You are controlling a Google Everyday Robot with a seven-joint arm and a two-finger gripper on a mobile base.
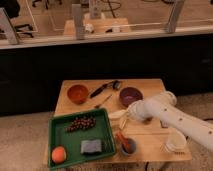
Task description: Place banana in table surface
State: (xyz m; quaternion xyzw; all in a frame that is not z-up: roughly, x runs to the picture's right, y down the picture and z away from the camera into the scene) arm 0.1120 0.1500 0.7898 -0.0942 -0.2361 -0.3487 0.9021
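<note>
Centre-right of the frame, the hand (125, 119) hangs low over the bench (150, 142), apparently clamped on the banana (116, 114), beside the tray (54, 131) for set-down.

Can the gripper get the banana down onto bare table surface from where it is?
Probably yes. The gripper holds the banana just right of the green tray, and bare table surface lies below it.

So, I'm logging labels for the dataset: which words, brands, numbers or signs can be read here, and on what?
None can be read.
The gripper, holding the banana over the table surface beside the green tray, shows no lettering.
The purple bowl and orange bowl are plain.
</note>
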